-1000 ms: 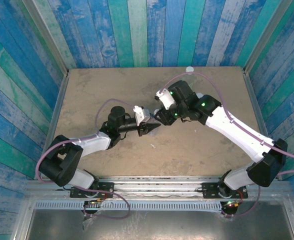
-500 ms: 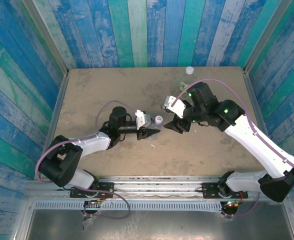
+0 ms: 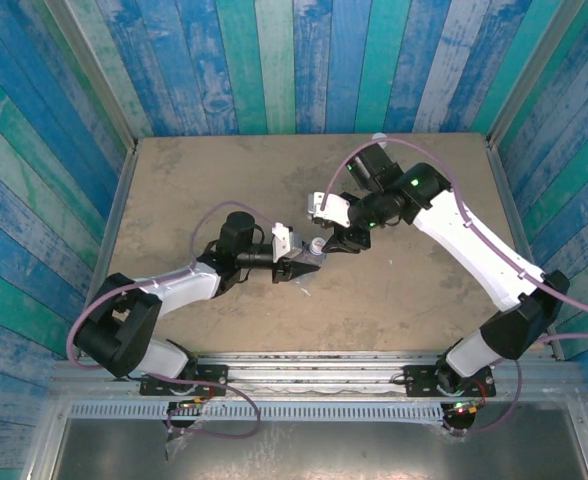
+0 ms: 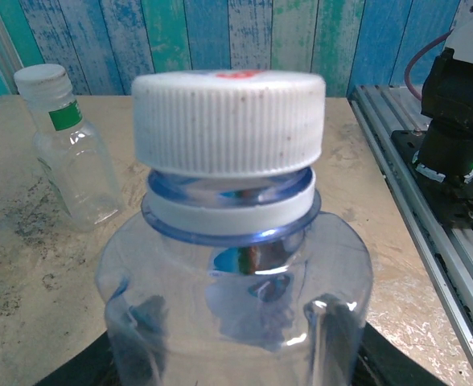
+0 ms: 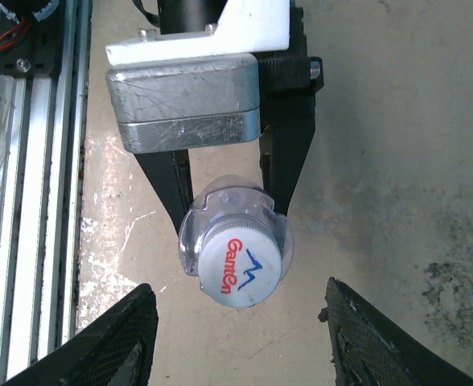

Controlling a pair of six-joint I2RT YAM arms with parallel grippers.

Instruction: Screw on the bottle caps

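Tan scuffed table — green-label bottle upright on it, white cap on.

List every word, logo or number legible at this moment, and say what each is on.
"Ganten", in red letters with a blue zigzag, on the white cap atop the blue-tinted bottle.
Red print on that cap in the left wrist view: edge-on, unreadable.
The green label on the other bottle: no readable text.

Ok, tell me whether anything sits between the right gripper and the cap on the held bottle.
Nothing visible does. The marked cap sits on the blue-tinted bottle in the left gripper, with bare table between it and the right gripper's open fingers.
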